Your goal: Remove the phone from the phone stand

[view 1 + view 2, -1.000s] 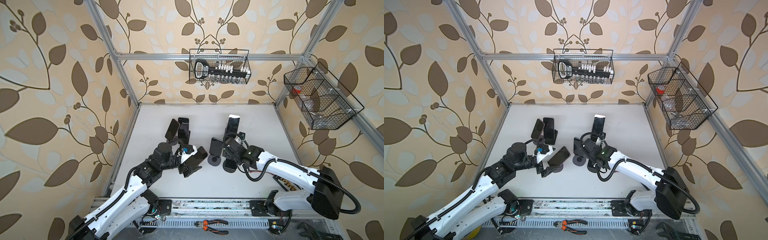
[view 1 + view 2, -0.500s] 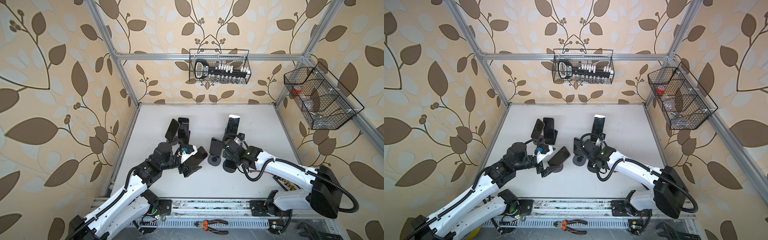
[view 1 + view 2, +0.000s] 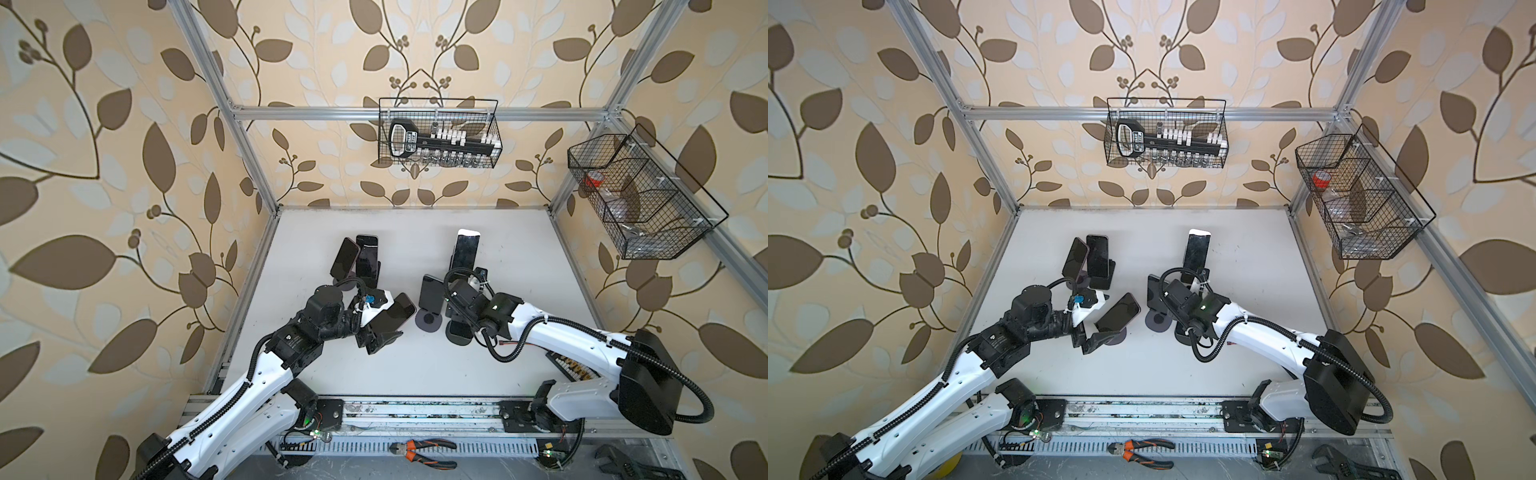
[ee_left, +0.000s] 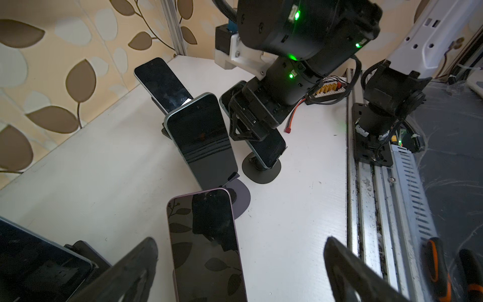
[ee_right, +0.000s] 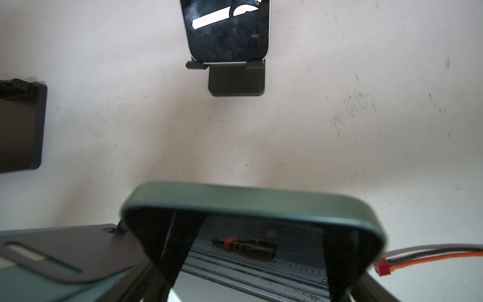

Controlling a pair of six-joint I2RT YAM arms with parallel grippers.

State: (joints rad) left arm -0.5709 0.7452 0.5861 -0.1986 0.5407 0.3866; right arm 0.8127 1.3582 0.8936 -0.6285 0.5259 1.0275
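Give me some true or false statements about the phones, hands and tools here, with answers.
1. The left hand is open, its fingers either side of the purple-edged phone. True.
2. The orange-handled pliers lie on the white table. False: they lie on the slotted metal rail in front of the table.
3. The right hand is at the dark green phone on the round black stand. True.
4. The black wire basket on the back wall is empty. False: it holds a black-and-white tool rack.

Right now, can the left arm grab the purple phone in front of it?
Probably yes. The left gripper is open, and in the left wrist view the purple phone shows between its jaws, with nothing else in the way.
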